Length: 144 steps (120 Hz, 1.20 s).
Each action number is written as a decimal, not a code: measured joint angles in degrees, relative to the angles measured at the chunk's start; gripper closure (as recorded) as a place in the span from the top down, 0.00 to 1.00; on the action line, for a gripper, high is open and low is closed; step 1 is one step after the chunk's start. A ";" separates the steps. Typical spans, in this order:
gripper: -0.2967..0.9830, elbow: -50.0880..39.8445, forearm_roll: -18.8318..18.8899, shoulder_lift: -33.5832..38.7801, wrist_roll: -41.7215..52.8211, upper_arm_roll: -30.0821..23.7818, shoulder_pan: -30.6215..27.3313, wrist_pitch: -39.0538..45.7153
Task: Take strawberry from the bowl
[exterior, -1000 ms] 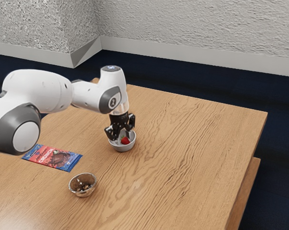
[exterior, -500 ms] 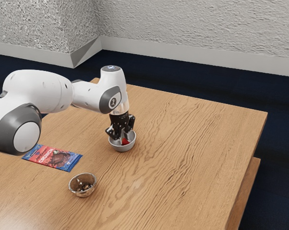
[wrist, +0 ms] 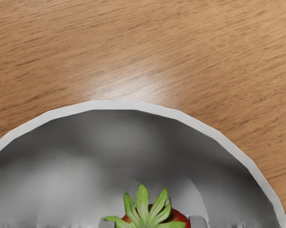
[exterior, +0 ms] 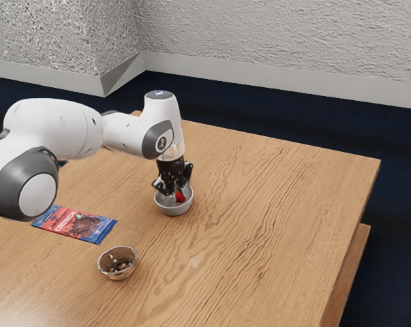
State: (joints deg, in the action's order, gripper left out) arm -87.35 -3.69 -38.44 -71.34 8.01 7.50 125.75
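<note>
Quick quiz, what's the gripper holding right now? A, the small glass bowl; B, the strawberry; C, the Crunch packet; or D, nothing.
B: the strawberry is pinched from both sides between the fingers of the gripper.

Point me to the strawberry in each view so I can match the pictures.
Exterior view: the strawberry is slightly left of and below the picture's centre, a red patch against the light grey bowl.
Wrist view: the strawberry is at the lower edge, near the middle, green leaves uppermost in the picture.
Shared landmark: the grey bowl's rim.
</note>
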 joint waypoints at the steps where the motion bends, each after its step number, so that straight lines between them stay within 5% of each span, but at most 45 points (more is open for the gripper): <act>1: 0.24 0.02 0.01 0.16 -0.01 0.00 0.01 -0.01; 30: 0.21 -0.08 0.41 8.40 -0.32 0.04 5.06 -2.70; 96: 0.18 9.54 0.38 -4.67 0.09 -3.58 14.69 -4.27; 132: 0.58 9.49 -0.53 -3.44 0.75 -3.55 15.04 -1.97; 144: 0.64 9.32 -0.53 2.84 2.99 -2.95 13.86 -4.94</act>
State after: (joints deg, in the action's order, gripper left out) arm -78.04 -4.22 -35.60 -68.34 5.06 21.35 120.82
